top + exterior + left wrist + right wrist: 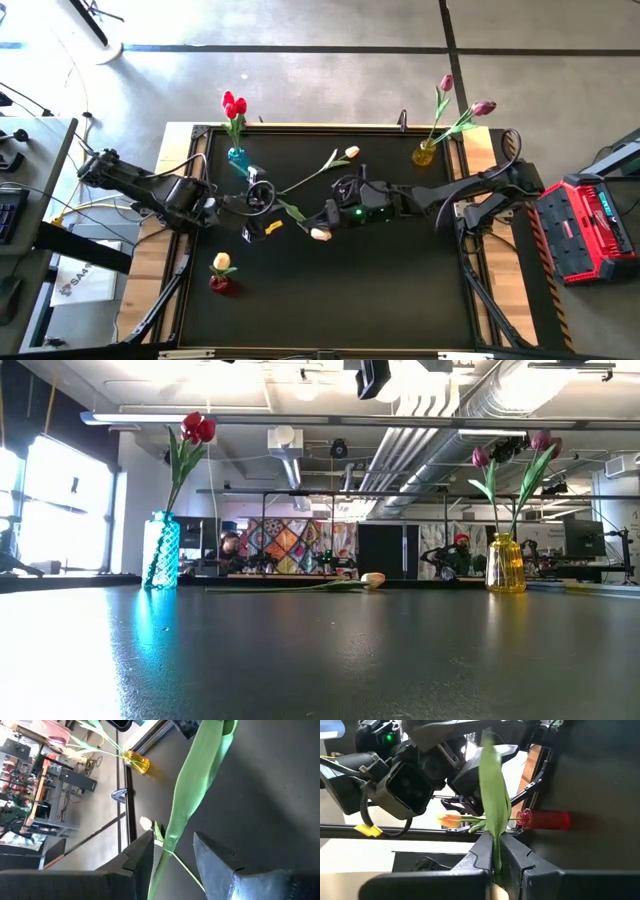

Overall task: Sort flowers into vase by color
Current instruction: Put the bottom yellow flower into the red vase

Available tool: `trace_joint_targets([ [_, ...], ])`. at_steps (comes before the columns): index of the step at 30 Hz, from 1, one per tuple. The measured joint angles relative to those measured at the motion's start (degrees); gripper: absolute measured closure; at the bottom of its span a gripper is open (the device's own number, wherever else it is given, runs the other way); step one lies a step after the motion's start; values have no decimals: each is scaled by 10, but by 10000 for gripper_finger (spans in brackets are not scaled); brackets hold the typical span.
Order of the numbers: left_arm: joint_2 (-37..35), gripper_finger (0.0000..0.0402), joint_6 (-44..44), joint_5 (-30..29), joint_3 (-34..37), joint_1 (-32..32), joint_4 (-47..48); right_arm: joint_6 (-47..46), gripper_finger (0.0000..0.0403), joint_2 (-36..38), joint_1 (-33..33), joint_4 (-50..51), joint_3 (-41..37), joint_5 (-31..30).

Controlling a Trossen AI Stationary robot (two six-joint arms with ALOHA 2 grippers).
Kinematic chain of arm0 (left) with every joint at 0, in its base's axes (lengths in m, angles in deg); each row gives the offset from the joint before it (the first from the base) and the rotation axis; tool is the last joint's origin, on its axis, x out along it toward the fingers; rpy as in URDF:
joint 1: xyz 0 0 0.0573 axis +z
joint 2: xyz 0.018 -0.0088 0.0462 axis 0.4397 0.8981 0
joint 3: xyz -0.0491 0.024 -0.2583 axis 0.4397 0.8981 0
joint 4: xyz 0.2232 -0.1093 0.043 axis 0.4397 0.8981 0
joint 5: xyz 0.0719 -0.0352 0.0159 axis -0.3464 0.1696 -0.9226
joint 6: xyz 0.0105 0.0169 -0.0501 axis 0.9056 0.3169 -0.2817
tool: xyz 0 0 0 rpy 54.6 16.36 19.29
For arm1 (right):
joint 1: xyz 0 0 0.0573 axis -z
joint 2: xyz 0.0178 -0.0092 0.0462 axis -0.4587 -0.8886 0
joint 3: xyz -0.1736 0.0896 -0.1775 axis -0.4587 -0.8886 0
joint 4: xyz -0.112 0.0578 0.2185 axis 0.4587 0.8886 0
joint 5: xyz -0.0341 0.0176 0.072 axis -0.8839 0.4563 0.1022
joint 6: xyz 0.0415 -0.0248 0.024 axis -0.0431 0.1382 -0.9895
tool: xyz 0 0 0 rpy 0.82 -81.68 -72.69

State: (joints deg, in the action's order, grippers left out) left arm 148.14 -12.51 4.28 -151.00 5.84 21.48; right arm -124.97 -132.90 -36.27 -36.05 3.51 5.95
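Note:
My right gripper [325, 220] [496, 852] is shut on a cream-headed tulip [320, 234] at mid-table. Its long leaf [192, 790] runs toward my left gripper [270, 200] [172, 857], which is open with one finger on either side of the leaf; I cannot tell whether they touch it. A second cream tulip [351, 152] [372, 579] lies flat on the mat. The blue vase [237, 157] holds red tulips, the yellow vase [424, 155] holds pink-magenta ones, and the red vase [220, 283] holds a cream one. My right gripper pinches the tulip between its two fingers on the green leaf and stem [495, 837], close to the cream head. The fingers come from the table's right and lie across the stem. The leaf stands out past the fingertips toward my left gripper.
The black mat [400, 290] is bare in its near and right parts. A raised frame rims the table [330, 127]. A red box [590, 225] sits off the table's right side. The three vases stand near the far corners and the near left.

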Motion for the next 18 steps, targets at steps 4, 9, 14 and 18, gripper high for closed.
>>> trace_joint_targets([
  [4,0,287,-12,9,0,0,0,2,394,0,1,1,0,-3],
  [9,0,345,-31,20,0,0,3,2,394,0,7,3,0,-7],
  [14,0,394,-69,46,0,0,12,44,392,0,9,-1,0,-12],
  [18,-2,395,-121,45,0,1,22,115,374,0,1,-32,-1,-73],
])
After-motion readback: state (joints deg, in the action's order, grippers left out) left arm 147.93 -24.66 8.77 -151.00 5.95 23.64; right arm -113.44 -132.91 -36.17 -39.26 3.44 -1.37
